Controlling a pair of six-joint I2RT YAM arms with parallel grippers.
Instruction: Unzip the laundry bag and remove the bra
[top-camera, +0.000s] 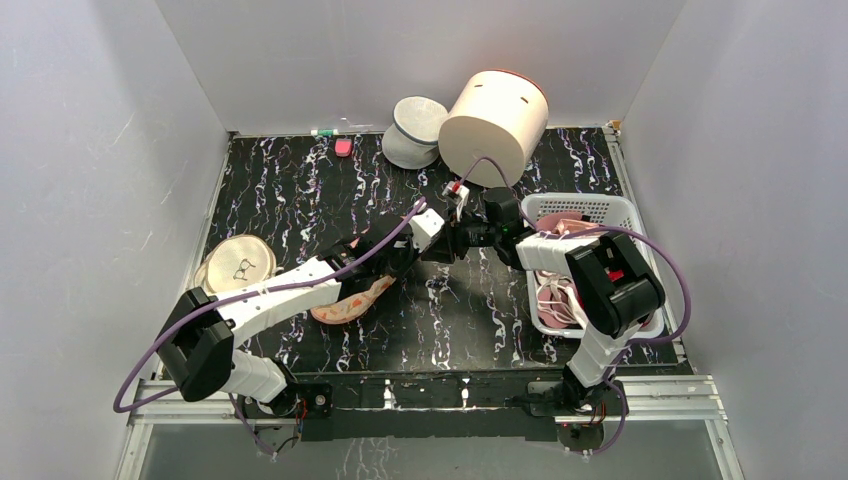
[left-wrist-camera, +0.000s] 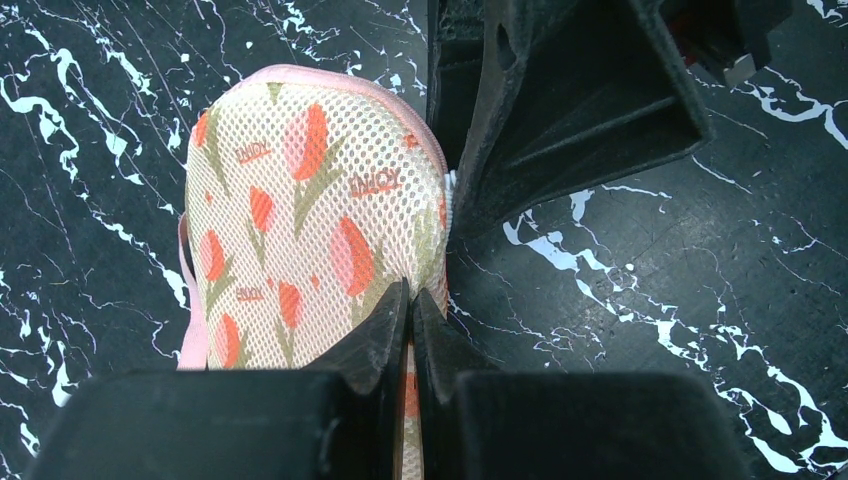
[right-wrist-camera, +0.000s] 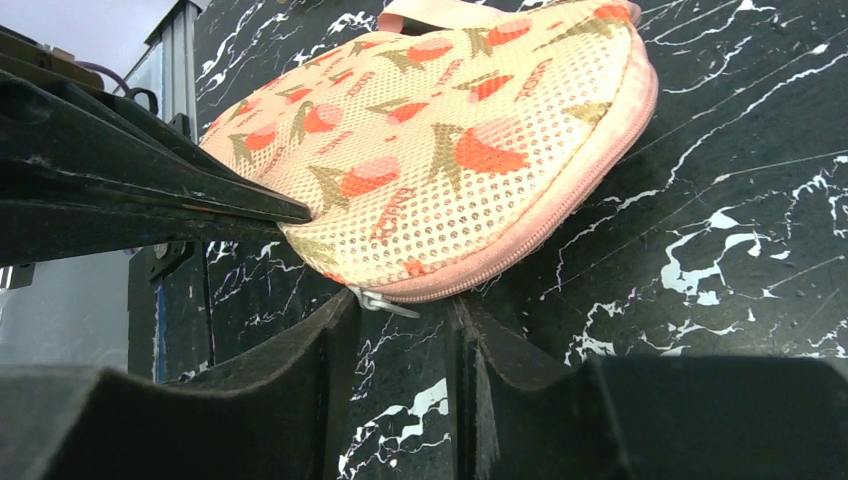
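**A:** Which step is in hand here?

**B:** The unzipping, and only its very start, I'd say. The laundry bag (left-wrist-camera: 300, 200) is held up off the tabletop (left-wrist-camera: 650, 300) between the two arms, a little left of centre from overhead. Its pink edging (right-wrist-camera: 560, 215) looks closed along all of the rim that the right wrist view shows.

**A:** And the tools?

**B:** The left tool (left-wrist-camera: 410, 315) is pressed together, pinching the mesh at one end of the bag. The right tool (right-wrist-camera: 405, 315) is spread and is held well above the tabletop, facing that same end from the other side. The zip pull (right-wrist-camera: 383, 301) sticks out just ahead of the gap between its fingers and touches neither.

**A:** Where's the bra?

**B:** It doesn't show on its own. With the zip shut it's probably inside the bag, but the mesh is too dense for me to be sure. There's pink fabric in the basket (top-camera: 585, 202) on the right, though from overhead I can't tell what it is.

**A:** So what does the next move call for?

**B:** The right tool should ease forward until the pull sits between its fingers, then close on it. After that it draws the pull along the curved edging, with the left tool's pinch as the anchor. The pull is small and is held up off the tabletop, so the fingers must line up well or they'll nip fabric instead.
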